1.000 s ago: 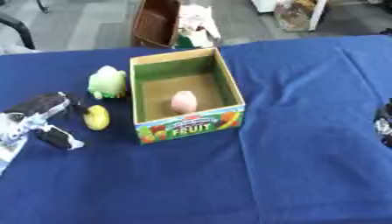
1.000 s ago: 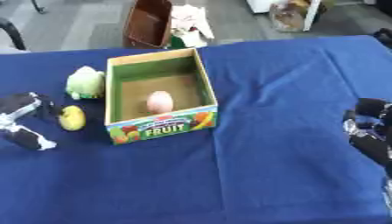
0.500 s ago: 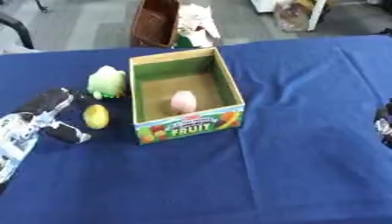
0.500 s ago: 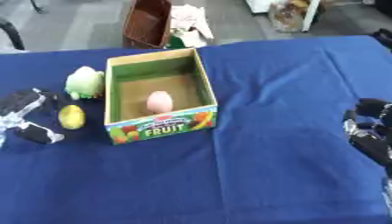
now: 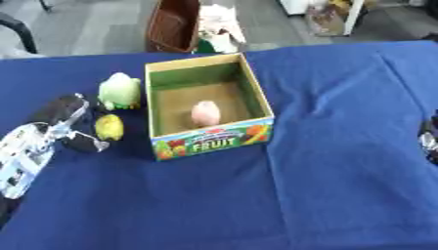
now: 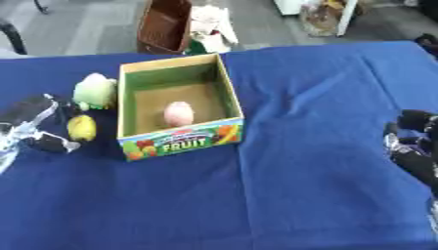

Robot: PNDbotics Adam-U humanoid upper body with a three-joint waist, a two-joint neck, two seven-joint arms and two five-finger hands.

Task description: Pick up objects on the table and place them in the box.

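Step in hand: left hand (image 5: 60,128), fingers spread and released beside yellow fruit (image 5: 109,127); best closed squarely around it, then lifted over box (image 5: 256,105) wall beside 1 pink item (image 5: 205,113); right hand (image 6: 414,151) idle, fingers' state unclear.

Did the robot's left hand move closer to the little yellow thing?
Yes. The left hand has slid toward the yellow object beside the box, and is almost touching it.

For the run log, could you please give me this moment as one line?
left hand: open, beside yellow object | right hand: idle at right edge | box: holds pink object | green object: on table, left of box
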